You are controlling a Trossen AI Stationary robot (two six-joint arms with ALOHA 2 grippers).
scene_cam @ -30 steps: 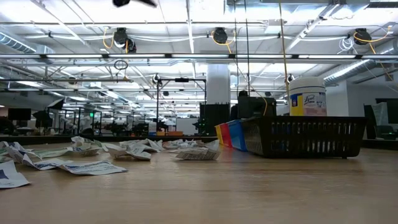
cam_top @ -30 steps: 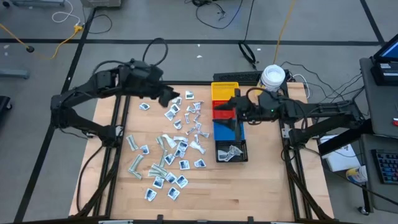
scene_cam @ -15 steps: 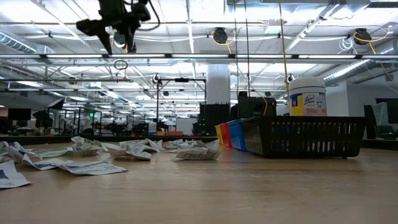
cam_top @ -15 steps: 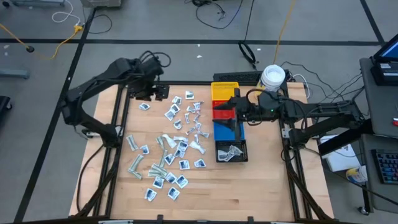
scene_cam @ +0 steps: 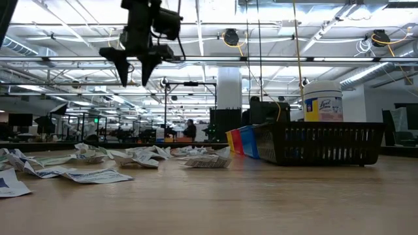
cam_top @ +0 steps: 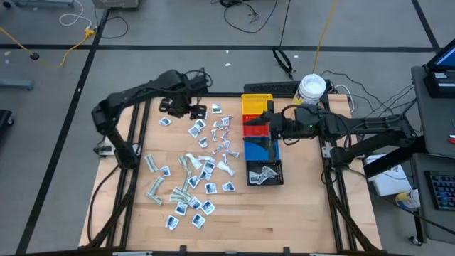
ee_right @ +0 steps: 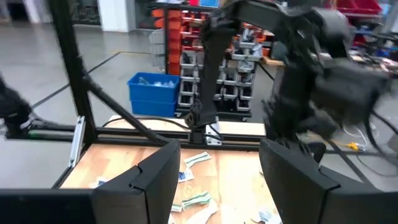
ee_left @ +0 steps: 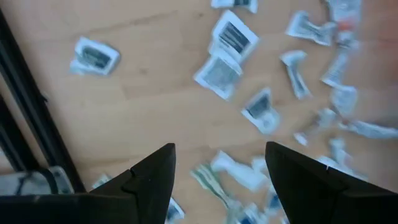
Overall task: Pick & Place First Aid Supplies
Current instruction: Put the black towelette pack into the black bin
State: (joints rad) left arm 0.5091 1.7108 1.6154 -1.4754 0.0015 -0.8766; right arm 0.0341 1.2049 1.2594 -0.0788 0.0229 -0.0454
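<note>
Right now the left claw [cam_top: 186, 108] is hanging high over the far left part of the bench [cam_top: 298, 213], its two dark fingers [scene_cam: 122, 66] standing apart with nothing between them. Below it the packets [cam_top: 199, 171] are lying scattered over the left half of the bench, from near the far edge down toward the near left corner, many of them touching or overlapping. The right claw [cam_top: 264, 122] is waiting over the row of bins [cam_top: 257, 117] that runs along the right side, open too and empty; a few packets [cam_top: 264, 173] are already sitting in the black basket [cam_top: 279, 174] at the near end of that row.

The trouble I am expecting is in the pile itself. The packets are flat and thin, so the fingers may be sliding over one rather than getting under it, or pushing it along the wood. Where they are overlapping, the claw could be pinching two at once, or catching only a corner so the packet drops on the way across. A careless descent may also be sweeping loose ones toward the left edge and off. The lone packet [ee_left: 94, 56] near the far left corner is lying close to the black frame rail [ee_left: 28, 118], where the fingers could be striking metal. And the white jar [cam_top: 311, 88] beside the far right corner is standing close to the right arm.
</note>
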